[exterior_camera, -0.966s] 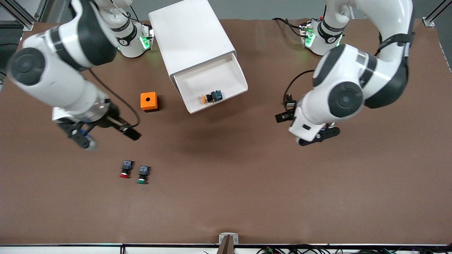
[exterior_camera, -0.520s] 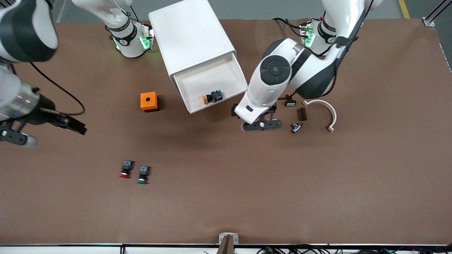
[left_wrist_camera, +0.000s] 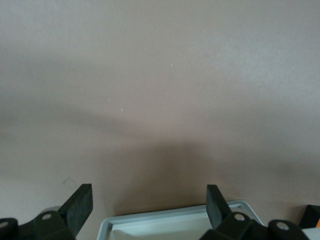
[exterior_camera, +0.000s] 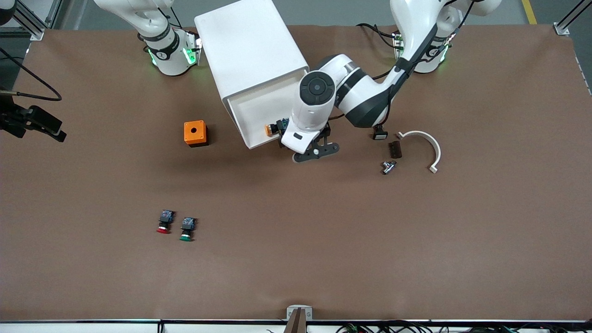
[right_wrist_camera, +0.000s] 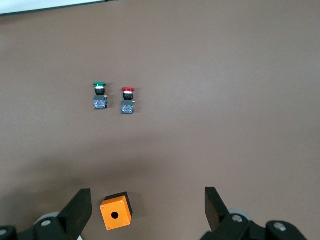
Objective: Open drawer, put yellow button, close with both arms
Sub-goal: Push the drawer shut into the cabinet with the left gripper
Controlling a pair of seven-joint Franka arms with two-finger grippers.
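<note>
**Yellow button in the open drawer, left end effector at its front edge**

We see the yellow button (exterior_camera: 276, 127) lying on its side in the drawer (exterior_camera: 259, 111), which stands pulled out of the white cabinet (exterior_camera: 249, 51) in the upper middle of the frame. The button rests near the drawer's front rim, partly hidden under the left arm's wrist. The left end effector (exterior_camera: 316, 152) hangs over the table (exterior_camera: 296, 259) just beside that front corner of the drawer. Its fingers (left_wrist_camera: 80, 205) are spread apart and hold nothing. The right end effector (exterior_camera: 32, 122) waits at the frame's edge over the right arm's end of the table, its fingers (right_wrist_camera: 77, 210) also apart and empty.

We count three buttons. Besides the yellow one, a red button (exterior_camera: 163, 223) and a green button (exterior_camera: 187, 230) sit side by side in the lower part of the frame. There is one orange box (exterior_camera: 195, 133) beside the drawer. Toward the left arm's end lie four small parts, among them a white curved piece (exterior_camera: 435, 144).
</note>
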